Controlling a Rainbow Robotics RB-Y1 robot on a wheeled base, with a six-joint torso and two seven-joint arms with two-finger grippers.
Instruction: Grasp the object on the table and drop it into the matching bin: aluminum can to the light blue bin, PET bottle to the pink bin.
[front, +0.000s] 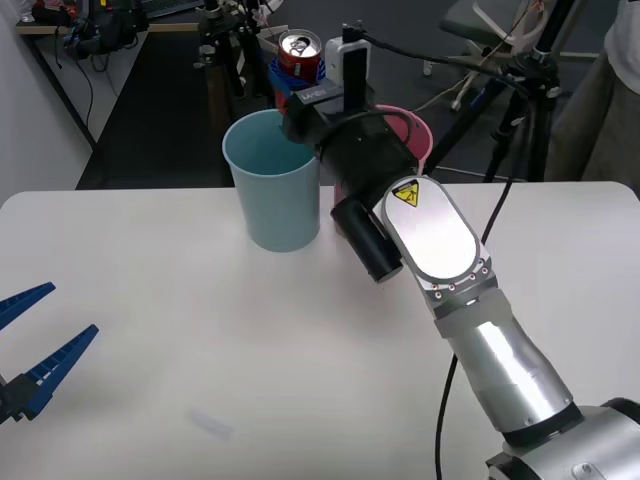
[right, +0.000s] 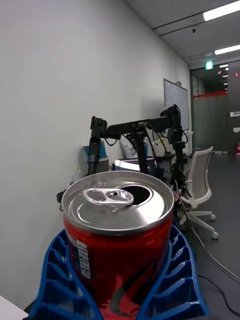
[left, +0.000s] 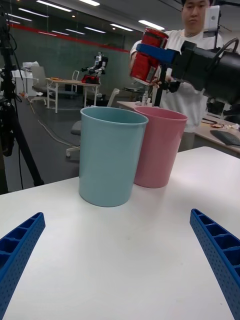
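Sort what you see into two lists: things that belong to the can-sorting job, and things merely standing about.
Job: red aluminum can, right gripper holding it, light blue bin, pink bin, white table.
Standing about: left gripper, open and idle; tripod; office chair.

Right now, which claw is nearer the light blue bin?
The right claw, shut on the red can, hangs just above the light blue bin; the left claw sits open, raised near the table's edge.

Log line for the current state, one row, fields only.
right gripper: shut on red can, raised above bins | light blue bin beside pink bin on table | left gripper: open, idle, raised over table
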